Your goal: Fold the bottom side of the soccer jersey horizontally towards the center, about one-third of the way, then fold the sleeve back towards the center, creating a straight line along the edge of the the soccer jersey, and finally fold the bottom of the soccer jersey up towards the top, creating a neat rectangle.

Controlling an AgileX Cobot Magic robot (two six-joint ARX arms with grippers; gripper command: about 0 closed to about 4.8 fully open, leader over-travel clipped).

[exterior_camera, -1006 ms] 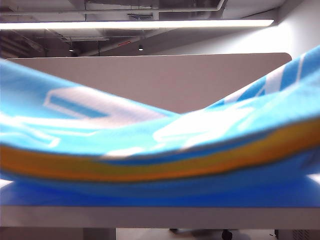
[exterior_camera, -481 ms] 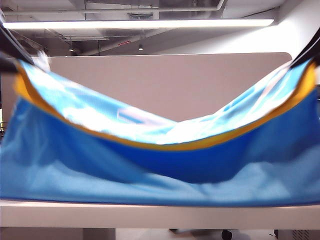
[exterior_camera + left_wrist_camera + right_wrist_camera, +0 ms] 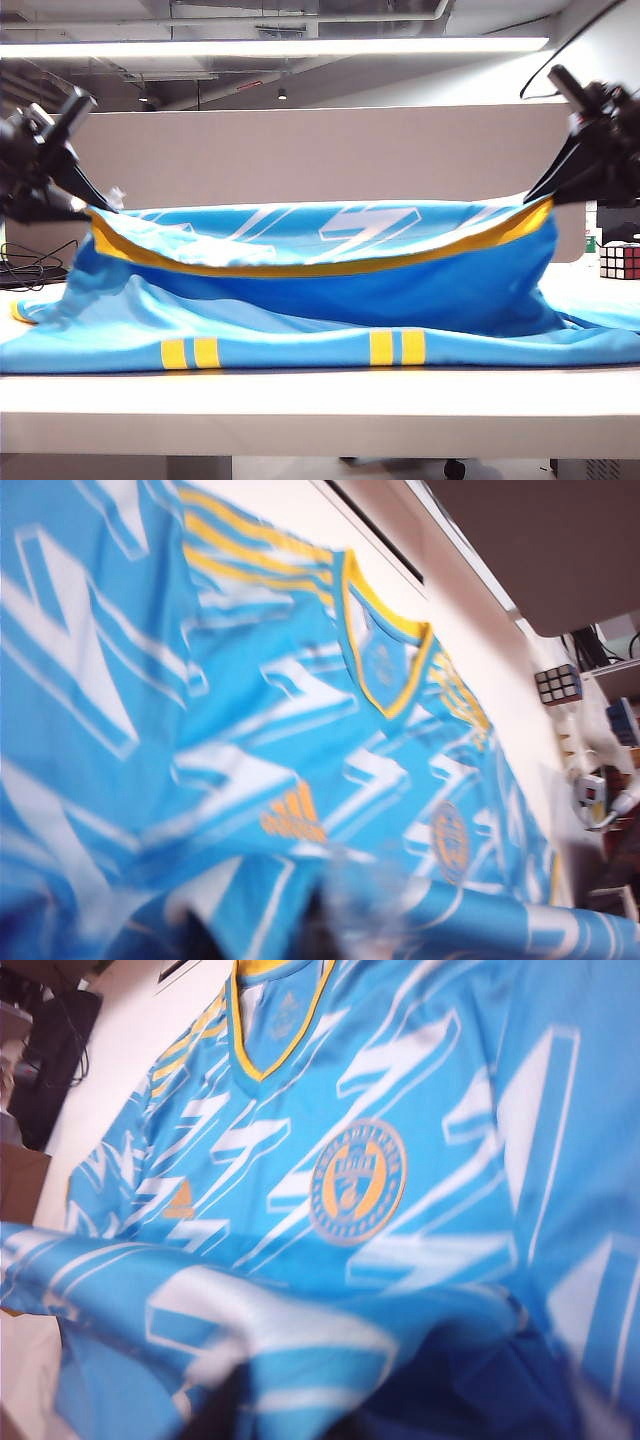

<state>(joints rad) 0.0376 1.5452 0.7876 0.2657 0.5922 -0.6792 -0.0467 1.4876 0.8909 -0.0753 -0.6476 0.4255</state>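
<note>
We see left gripper (image 3: 85, 205) and right gripper (image 3: 545, 195) blurred at soccer jersey (image 3: 330, 290) hem corners; jaw state unclear to us. Fingertips hidden in both wrist views. Rubik's cube (image 3: 622, 260) cut by edge.

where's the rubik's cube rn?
In the exterior view the Rubik's cube sits on the table at the far right edge, just past the soccer jersey, below the right gripper.

Rubik's cube (image 3: 620, 260) on white table (image 3: 320, 405)
</note>
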